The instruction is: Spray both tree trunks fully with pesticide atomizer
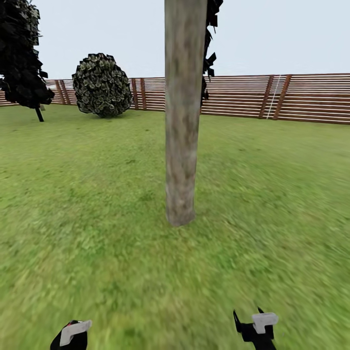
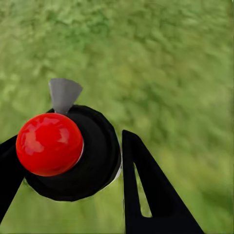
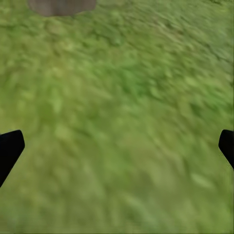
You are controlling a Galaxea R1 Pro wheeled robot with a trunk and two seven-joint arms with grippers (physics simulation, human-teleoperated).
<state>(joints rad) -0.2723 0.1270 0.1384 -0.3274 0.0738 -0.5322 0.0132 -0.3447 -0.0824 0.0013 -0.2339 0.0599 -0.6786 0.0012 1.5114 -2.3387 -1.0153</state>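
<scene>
One tree trunk [image 1: 182, 116], thick and pale grey-brown, rises from the lawn [image 1: 97, 218] straight ahead, with dark foliage [image 1: 210, 53] at its upper right. Its base [image 3: 61, 6] is also seen past the right gripper. The other tree and the pesticide specks are out of view. My left gripper [image 2: 73, 151] is shut on the atomizer [image 2: 73, 156], a black body with a red ball top and a grey nozzle. It sits low at the left [image 1: 71, 334] in the head view. My right gripper [image 3: 117, 146] is open over grass, low right [image 1: 255, 328].
A thin-stemmed black tree [image 1: 22, 53] stands far left and a round bush [image 1: 102, 85] beside it. The brown slatted fence [image 1: 291, 97] closes the lawn at the back. Open grass lies on both sides of the trunk.
</scene>
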